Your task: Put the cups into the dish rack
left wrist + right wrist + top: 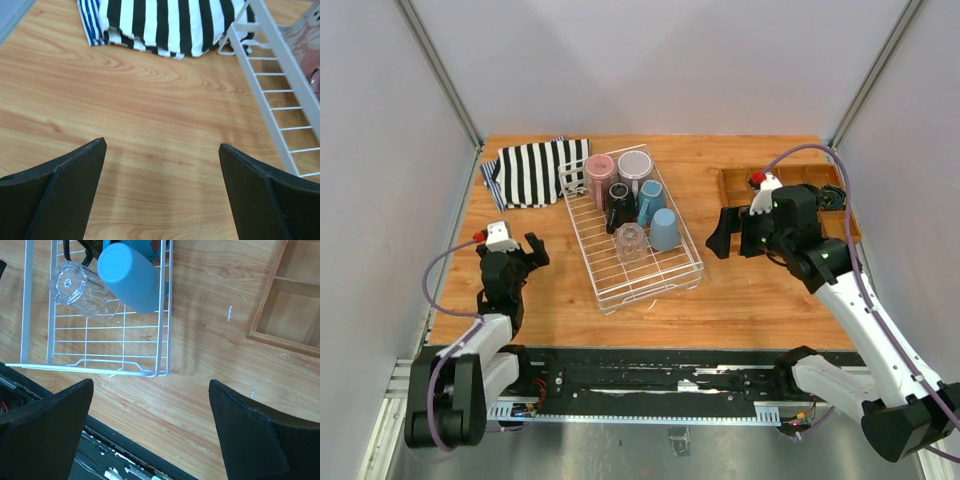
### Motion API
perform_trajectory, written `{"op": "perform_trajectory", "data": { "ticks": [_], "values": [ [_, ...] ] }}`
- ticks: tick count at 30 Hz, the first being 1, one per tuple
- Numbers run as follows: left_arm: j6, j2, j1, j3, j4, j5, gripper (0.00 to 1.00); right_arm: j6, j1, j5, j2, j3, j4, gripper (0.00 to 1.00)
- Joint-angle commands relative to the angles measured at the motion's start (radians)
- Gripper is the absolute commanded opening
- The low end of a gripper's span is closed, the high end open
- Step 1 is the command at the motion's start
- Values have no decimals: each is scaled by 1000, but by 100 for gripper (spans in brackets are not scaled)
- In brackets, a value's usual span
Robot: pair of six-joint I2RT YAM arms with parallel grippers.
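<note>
White dish rack [612, 272] — black-white striped cloth [535, 172] — light blue tumbler [665, 230].

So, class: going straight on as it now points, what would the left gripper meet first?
Likely the bare wooden table, as the open left gripper seems angled down at it. Kept level, it would reach the striped cloth; depth is unclear.

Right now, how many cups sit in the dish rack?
6: pink cup, grey-lilac cup at far end; dark mug, teal mug in the middle; clear glass, blue tumbler nearest. None seems hidden.
</note>
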Motion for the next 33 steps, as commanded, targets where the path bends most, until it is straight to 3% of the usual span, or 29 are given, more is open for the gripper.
{"op": "perform_trajectory", "data": {
  "ticks": [1,7,12,13,16,17,22,25,27,30,33],
  "values": [
    [-4,138,8,-106,524,10,100,-46,-26,-32,27,12,26,98],
    [48,295,9,-201,862,17,100,-74,-31,-40,37,-32,26,98],
    [62,521,9,-224,1114,76,100,-102,-35,-11,22,-56,38,98],
    [72,524,9,-206,1113,100,100,-105,-36,-3,15,-62,52,98],
    [78,459,4,-102,813,91,100,-95,-44,38,-12,-92,111,98],
    [86,470,-13,-89,795,71,100,-93,-46,57,-18,-99,126,98],
    [93,483,-34,-90,817,27,100,-112,-53,288,8,-123,125,98],
    [93,481,-34,-90,813,28,100,-245,-71,321,40,-122,119,98],
    [94,481,-34,-88,813,27,100,-244,-104,377,59,-115,112,98],
    [94,481,-34,-88,812,27,100,-230,-207,339,78,-146,167,98],
    [94,481,-34,-88,812,27,100,-319,-286,278,93,-218,247,98]
  ]
}}
